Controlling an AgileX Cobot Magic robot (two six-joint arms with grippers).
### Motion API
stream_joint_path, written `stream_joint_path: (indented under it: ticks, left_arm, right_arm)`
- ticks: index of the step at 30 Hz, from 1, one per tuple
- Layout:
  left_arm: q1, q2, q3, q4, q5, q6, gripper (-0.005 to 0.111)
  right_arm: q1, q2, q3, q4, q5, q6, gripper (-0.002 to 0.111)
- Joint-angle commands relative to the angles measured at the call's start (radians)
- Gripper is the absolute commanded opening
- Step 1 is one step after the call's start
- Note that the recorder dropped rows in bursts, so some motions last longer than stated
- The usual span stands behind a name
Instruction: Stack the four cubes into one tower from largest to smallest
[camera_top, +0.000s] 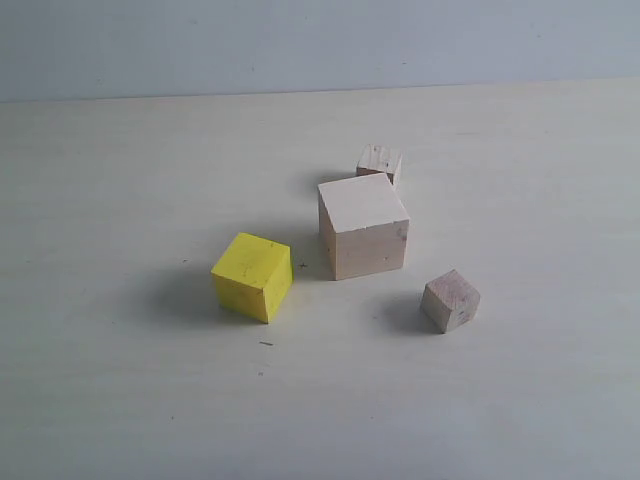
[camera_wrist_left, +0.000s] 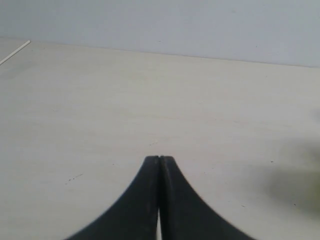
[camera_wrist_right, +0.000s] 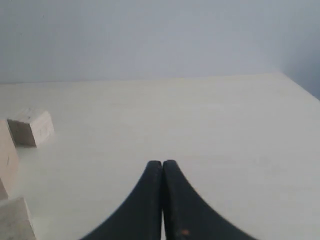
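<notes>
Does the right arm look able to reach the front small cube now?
Probably yes. The front small cube stands free on the table, apart from the large cube, with nothing above it. The right tool is shut and must open first.

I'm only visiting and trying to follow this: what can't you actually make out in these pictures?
Exterior view: the robot is out of frame; the far small cube is partly hidden behind the large pale cube.
Left wrist view: a blurred smudge at the picture's edge, too vague to name.
Right wrist view: the large pale cube and a small cube are cut off by the edges.
</notes>
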Motion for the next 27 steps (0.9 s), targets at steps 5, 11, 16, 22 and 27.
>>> stream_joint_path:
  ticks: [5,11,16,22,27]
  left_arm:
    - [-0.005,-0.005,0.003,-0.003,-0.009,0.003,0.000]
    - [-0.005,-0.005,0.003,-0.003,-0.009,0.003,0.000]
    - [-0.005,-0.005,0.003,-0.003,-0.009,0.003,0.000]
    - [-0.005,-0.005,0.003,-0.003,-0.009,0.003,0.000]
    - [-0.005,-0.005,0.003,-0.003,-0.009,0.003,0.000]
  right_arm:
    - [0.000,-0.007,0.005,-0.002,-0.558,-0.004,0.000]
    - [0.000,-0.007,0.005,-0.002,-0.621,-0.004,0.000]
    - [0.000,-0.007,0.005,-0.005,-0.638,-0.002,0.000]
    - [0.000,-0.007,-0.016,-0.016,-0.687,0.170,0.000]
    - [0.000,0.130,-0.274,-0.204,-0.435,0.356,0.000]
